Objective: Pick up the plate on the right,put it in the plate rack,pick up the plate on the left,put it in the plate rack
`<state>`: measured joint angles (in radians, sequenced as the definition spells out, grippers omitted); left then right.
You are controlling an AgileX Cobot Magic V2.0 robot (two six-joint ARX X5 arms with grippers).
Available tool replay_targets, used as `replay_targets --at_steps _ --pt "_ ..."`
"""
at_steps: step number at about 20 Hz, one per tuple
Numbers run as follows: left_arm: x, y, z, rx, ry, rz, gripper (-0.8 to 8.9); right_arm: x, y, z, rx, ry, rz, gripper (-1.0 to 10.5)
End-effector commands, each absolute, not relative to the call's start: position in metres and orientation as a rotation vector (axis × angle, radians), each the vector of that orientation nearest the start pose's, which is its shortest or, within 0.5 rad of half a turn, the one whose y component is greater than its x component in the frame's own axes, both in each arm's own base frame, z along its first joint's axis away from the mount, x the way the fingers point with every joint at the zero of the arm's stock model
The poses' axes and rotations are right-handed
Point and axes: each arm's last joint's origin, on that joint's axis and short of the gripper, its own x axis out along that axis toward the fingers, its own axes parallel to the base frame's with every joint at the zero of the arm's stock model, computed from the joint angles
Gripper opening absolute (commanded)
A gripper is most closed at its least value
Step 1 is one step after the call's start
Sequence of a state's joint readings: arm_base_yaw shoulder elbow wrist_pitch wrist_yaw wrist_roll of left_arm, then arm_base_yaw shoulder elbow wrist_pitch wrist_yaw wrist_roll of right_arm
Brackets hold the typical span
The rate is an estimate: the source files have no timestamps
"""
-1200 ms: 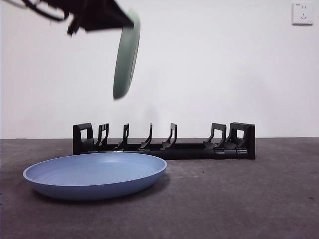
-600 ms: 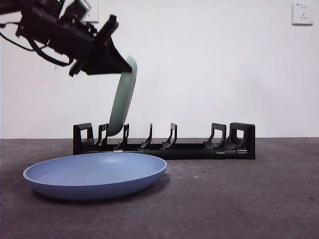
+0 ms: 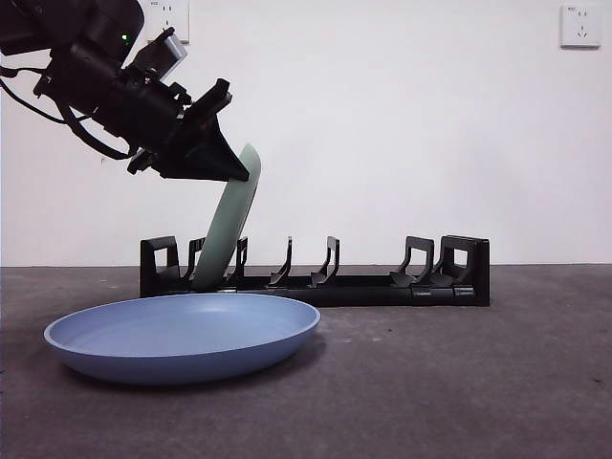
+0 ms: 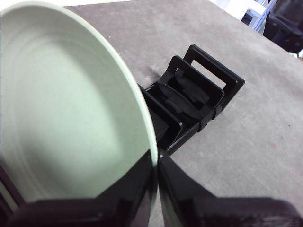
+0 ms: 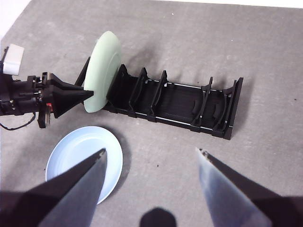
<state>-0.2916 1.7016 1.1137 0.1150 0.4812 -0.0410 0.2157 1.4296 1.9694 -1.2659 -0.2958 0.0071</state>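
Front view: left gripper (image 3: pixel 234 174) fingers pinching green plate (image 3: pixel 228 226), lower edge in plate rack (image 3: pixel 316 273); right wrist view: right gripper (image 5: pixel 151 156) fingers spread.

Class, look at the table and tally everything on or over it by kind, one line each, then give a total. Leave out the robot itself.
Plates: 2, a green plate held by the left hand and a blue plate lying flat
Plate racks: 1, the black plate rack
Total: 3

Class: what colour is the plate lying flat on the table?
Light blue plate; clearest in the front view.
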Motion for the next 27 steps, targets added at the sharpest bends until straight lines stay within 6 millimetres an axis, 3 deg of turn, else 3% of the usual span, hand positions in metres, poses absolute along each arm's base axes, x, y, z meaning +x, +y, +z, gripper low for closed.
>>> replay_targets --at_steps 1,2,5,9,13,17,21,24,27 --pt "0.355 -0.122 0.232 -0.062 0.523 -0.747 0.01 0.230 0.059 0.476 0.029 0.748 0.492 3.2" --pt "0.354 -0.123 0.231 -0.061 0.528 -0.750 0.14 0.230 0.059 0.476 0.029 0.748 0.492 3.2" --pt "0.353 -0.126 0.232 -0.068 0.528 -0.763 2.15 0.229 0.059 0.475 0.030 0.761 0.491 3.2" --pt "0.347 -0.125 0.241 -0.073 0.525 -0.782 2.20 0.228 0.059 0.474 0.029 0.773 0.491 3.2" --pt "0.327 -0.118 0.274 -0.067 0.484 -0.785 2.21 0.229 0.059 0.473 0.030 0.778 0.491 3.2" --pt "0.283 -0.105 0.327 -0.056 0.400 -0.793 2.22 0.243 0.064 0.464 0.047 0.824 0.525 3.2" --pt "0.214 -0.085 0.372 0.044 0.315 -0.853 2.26 0.267 0.091 0.441 0.028 0.934 0.606 3.2" --pt "0.163 -0.070 0.385 0.125 0.309 -0.896 3.65 0.288 0.124 0.413 -0.011 1.038 0.668 3.2" --pt "0.124 -0.057 0.385 0.186 0.348 -0.911 4.09 0.309 0.159 0.376 -0.083 1.156 0.682 3.2"
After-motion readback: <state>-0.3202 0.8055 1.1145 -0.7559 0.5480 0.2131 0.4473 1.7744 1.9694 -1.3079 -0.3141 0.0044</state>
